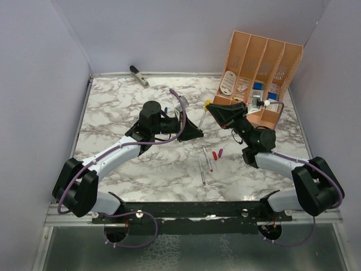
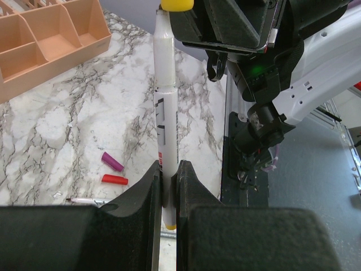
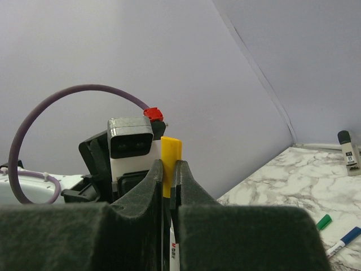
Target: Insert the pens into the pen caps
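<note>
Now the left gripper (image 2: pixel 167 172) is pinching the pen (image 2: pixel 165 113), probably light, stiff, slick, near its tail; the right gripper (image 3: pixel 168 169) is clamping the yellow cap (image 3: pixel 171 149).

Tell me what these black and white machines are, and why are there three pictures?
They are two robot arms bolted to a marble table. One picture looks down from above. The other two come from small cameras on each arm's wrist. Each arm ends in a gripper, like two fingers. The left gripper is shut on a white pen. The right gripper is shut on a yellow cap, held at the pen's top end. On the table lie more pens, a red cap, a pink cap and an orange organizer.
</note>
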### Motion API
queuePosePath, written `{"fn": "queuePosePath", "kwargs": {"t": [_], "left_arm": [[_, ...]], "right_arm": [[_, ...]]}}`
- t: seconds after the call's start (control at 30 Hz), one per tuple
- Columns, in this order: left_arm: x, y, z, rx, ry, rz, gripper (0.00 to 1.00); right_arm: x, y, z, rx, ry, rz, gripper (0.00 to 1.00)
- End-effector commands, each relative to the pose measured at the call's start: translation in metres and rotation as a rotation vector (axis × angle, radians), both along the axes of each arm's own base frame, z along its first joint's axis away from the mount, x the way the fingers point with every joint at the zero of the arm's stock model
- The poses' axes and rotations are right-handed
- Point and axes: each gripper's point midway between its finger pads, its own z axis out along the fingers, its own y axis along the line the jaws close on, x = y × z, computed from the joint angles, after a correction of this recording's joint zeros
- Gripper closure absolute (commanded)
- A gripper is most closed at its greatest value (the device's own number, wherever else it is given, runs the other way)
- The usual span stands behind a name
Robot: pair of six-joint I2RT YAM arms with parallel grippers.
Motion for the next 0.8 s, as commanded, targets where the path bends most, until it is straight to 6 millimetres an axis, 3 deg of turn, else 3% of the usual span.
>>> {"fn": "queuePosePath", "kwargs": {"t": [0.0, 0.43, 0.77], "left_arm": [[-0.002, -0.002, 0.019, -0.040, -0.057, -0.017, 1.00], [-0.007, 0.003, 0.022, -0.046, -0.067, -0.010, 1.00], [-0.004, 0.002, 0.027, -0.052, -0.076, 0.001, 1.00]], "right_arm": [[-0.048, -0.020, 0.059, 0.133, -0.328, -0.005, 0.99], [-0.047, -0.025, 0.082, 0.120, -0.396, -0.078, 0.99], [-0.045, -0.022, 0.065, 0.081, -0.345, -0.068, 0.99]]}}
